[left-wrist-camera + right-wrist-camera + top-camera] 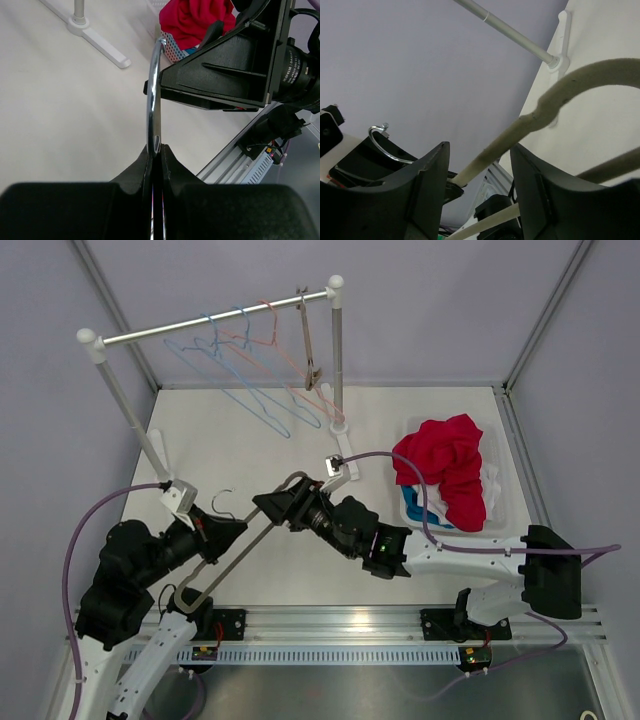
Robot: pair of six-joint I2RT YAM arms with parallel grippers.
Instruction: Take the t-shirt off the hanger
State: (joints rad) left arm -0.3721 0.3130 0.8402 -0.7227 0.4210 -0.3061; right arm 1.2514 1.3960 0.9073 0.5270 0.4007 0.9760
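Note:
The beige flocked hanger (245, 540) is bare and held above the table between both arms. My left gripper (215, 530) is shut on its metal hook (152, 100), fingertips pressed together around the wire (158, 148). My right gripper (275, 502) is open, its jaws straddling the hanger's upper arm (555, 105) without clamping it (480, 155). The red t-shirt (450, 465) lies bunched in the white basket (500, 515) at the right, off the hanger; it also shows in the left wrist view (195, 20).
A clothes rack (215, 325) stands at the back with several thin wire hangers (250, 360) and a clip hanger (310, 350). Its white feet (340, 455) rest on the table near the right gripper. The rail (400, 625) runs along the near edge.

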